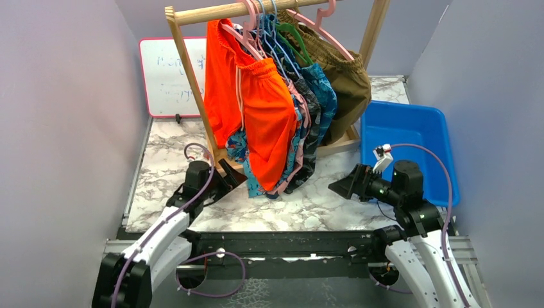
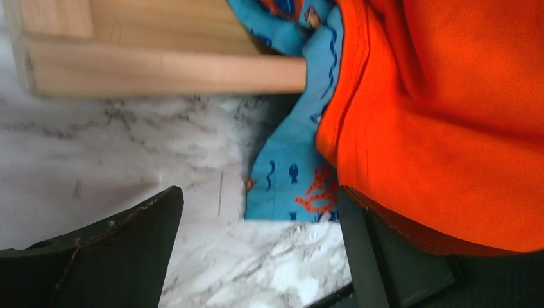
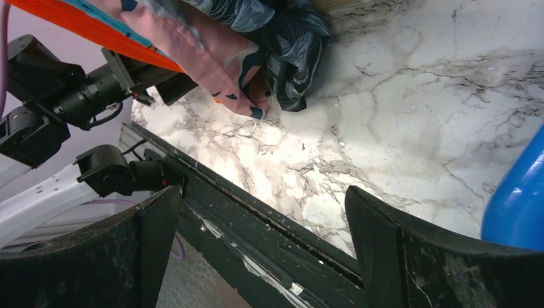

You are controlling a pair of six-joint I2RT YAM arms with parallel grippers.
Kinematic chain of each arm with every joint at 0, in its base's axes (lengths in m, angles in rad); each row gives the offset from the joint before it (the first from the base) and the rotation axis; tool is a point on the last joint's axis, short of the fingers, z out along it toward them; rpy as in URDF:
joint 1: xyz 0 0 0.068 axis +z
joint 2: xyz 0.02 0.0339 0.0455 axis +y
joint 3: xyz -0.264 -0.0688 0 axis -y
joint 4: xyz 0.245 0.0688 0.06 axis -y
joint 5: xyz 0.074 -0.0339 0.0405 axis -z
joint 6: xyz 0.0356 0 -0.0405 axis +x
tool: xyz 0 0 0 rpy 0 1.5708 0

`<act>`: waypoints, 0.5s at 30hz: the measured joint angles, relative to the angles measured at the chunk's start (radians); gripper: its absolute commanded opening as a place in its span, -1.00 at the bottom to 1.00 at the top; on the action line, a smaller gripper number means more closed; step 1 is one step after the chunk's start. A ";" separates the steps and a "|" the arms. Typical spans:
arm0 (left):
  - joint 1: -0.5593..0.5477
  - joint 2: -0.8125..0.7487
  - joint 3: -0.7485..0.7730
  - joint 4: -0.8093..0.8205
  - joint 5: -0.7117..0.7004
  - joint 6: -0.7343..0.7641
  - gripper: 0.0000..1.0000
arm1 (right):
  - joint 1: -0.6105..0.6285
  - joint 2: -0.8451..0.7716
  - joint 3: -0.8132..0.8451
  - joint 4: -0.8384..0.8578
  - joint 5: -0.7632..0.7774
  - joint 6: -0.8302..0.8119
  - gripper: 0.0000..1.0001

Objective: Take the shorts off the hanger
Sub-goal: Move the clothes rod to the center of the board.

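Several shorts hang on plastic hangers [image 1: 277, 33] from a wooden rail: orange shorts [image 1: 266, 119] in front, then blue cartoon-print shorts [image 1: 238, 149], pink-and-navy shorts [image 1: 299, 138], black patterned shorts [image 1: 312, 135], teal-blue shorts [image 1: 323, 90] and olive shorts [image 1: 346, 80]. My left gripper [image 1: 226, 173] is open at the lower left hem of the orange shorts. In the left wrist view the orange shorts [image 2: 442, 109] hang beyond its right finger [image 2: 385, 256], with the cartoon-print shorts [image 2: 289, 173] behind. My right gripper [image 1: 340, 186] is open and empty, right of the hanging hems.
The wooden rack's base bar [image 2: 160, 70] lies just beyond my left gripper [image 2: 256, 199]. A blue bin [image 1: 410, 135] stands at the right, also in the right wrist view [image 3: 519, 205]. A whiteboard [image 1: 170, 77] leans at the back left. Grey walls close both sides.
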 measured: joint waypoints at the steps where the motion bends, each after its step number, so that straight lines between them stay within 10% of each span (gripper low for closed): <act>1: 0.000 0.039 -0.004 0.043 -0.008 0.001 0.81 | 0.000 0.004 0.000 -0.001 0.004 -0.001 0.99; 15: 0.058 0.447 0.106 0.333 -0.119 0.076 0.74 | -0.005 0.042 0.015 -0.008 0.035 -0.008 0.99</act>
